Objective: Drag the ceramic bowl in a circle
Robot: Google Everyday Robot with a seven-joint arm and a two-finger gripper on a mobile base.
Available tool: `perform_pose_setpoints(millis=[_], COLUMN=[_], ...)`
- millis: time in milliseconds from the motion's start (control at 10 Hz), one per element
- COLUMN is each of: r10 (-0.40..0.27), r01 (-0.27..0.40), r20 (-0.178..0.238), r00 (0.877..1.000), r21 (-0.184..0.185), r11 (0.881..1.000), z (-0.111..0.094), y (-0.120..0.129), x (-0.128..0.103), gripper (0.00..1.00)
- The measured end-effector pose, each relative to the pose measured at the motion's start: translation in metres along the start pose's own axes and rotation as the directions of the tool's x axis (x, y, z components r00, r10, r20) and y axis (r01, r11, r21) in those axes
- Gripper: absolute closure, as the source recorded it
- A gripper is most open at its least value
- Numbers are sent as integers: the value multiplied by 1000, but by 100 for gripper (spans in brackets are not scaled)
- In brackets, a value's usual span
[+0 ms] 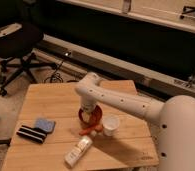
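Note:
The ceramic bowl (89, 117) is a small glossy red-brown bowl near the middle of the wooden table (51, 102). My white arm reaches in from the lower right and bends down over it. The gripper (89, 109) points down into the bowl and hides part of it. The small white cup (111, 125) stands just right of the bowl. The thin orange carrot (90, 130) lies just in front of the bowl, touching or nearly touching it.
A white bottle (80, 150) lies on its side near the table's front edge. A blue sponge (44, 124) and a dark striped object (30, 133) lie at the front left. An office chair (13, 47) stands on the floor at the far left.

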Motion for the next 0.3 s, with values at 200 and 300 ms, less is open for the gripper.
perform_pose_setpoints(millis=[200, 300], r10=[-21, -19], r01=[21, 19], r20=[-25, -38], r00=[999, 999], r21=[-1, 1], r11=[1000, 1000], z=[-4, -4], y=[-5, -5], x=[14, 19], gripper=[20, 20])
